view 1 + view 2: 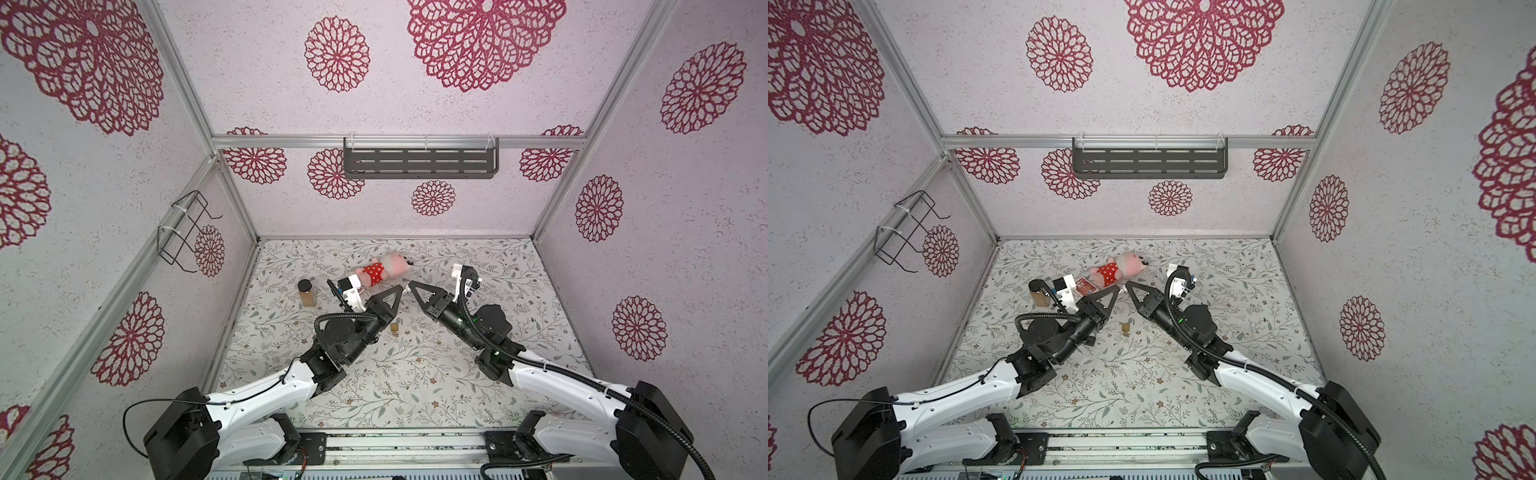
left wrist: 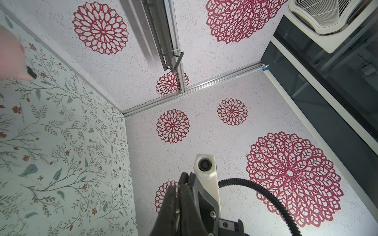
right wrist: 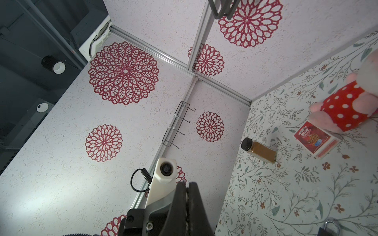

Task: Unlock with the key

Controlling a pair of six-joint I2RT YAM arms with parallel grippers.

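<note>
- Both top views: my left gripper (image 1: pixel 401 287) and my right gripper (image 1: pixel 410 283) meet tip to tip above the floral table (image 1: pixel 415 395), just in front of the plush toy (image 1: pixel 384 268). Both pairs of jaws are drawn narrow. What, if anything, is pinched where they meet is too small to tell, and I cannot make out the key.
- A top view: the padlock (image 1: pixel 1125 328) lies on the table between my two arms, nearer the gripper tips than their bases, and neither gripper touches it. A spice jar (image 1: pixel 1038 293) stands upright to the left of my left wrist, and a red card box (image 1: pixel 1084 286) lies beside the plush toy.
- Left wrist view: the dark fingers (image 2: pixel 173 204) of my left gripper are slightly apart with a narrow gap showing. The white camera housing (image 2: pixel 204 165) on my right arm sits close behind them.
- Right wrist view: my right gripper (image 3: pixel 187 190) shows only a thin slit between its fingers. The padlock (image 3: pixel 327 232) is cut off by the picture's edge, on the table and apart from the jar (image 3: pixel 259 151), the card box (image 3: pixel 315 141) and the plush toy (image 3: pixel 345 108).
</note>
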